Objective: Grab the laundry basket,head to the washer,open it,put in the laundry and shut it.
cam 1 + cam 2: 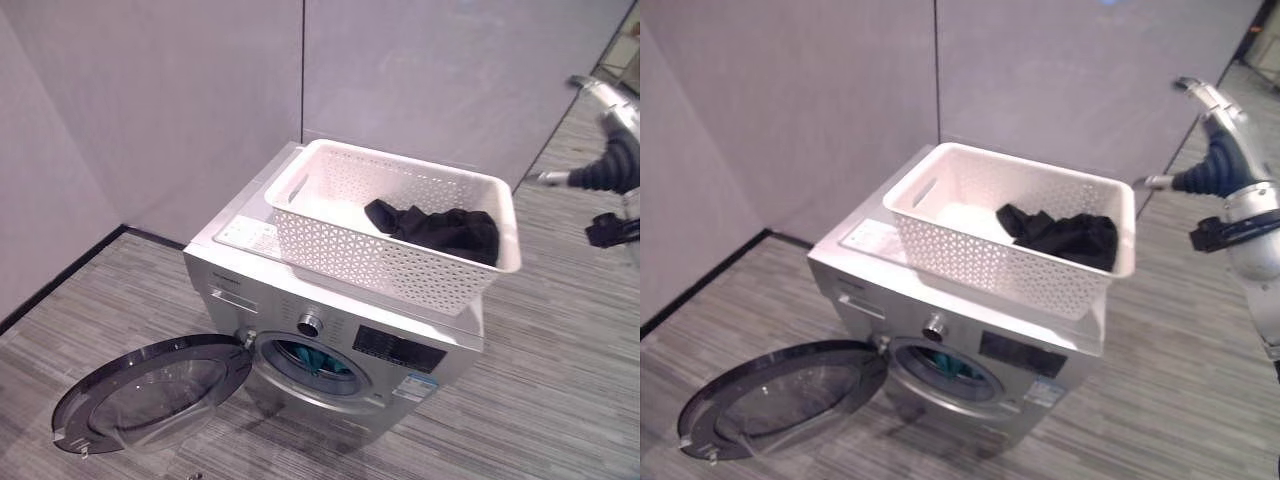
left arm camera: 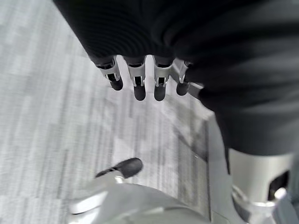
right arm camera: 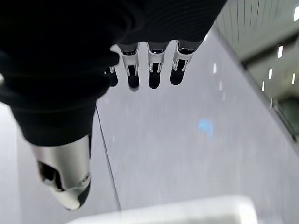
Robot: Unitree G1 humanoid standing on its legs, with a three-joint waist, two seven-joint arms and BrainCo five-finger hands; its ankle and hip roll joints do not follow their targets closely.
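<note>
basket atop washer (grey floor)

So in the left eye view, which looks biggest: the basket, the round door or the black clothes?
Largest to smallest:
white laundry basket
washer door, lying nearer the camera, so close to the basket
black clothes

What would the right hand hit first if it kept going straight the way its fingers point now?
Probably the grey wall panel. The right hand, fingers relaxed and empty, points at it above the white basket rim, with nothing between. How far off the wall is cannot be judged.
</note>
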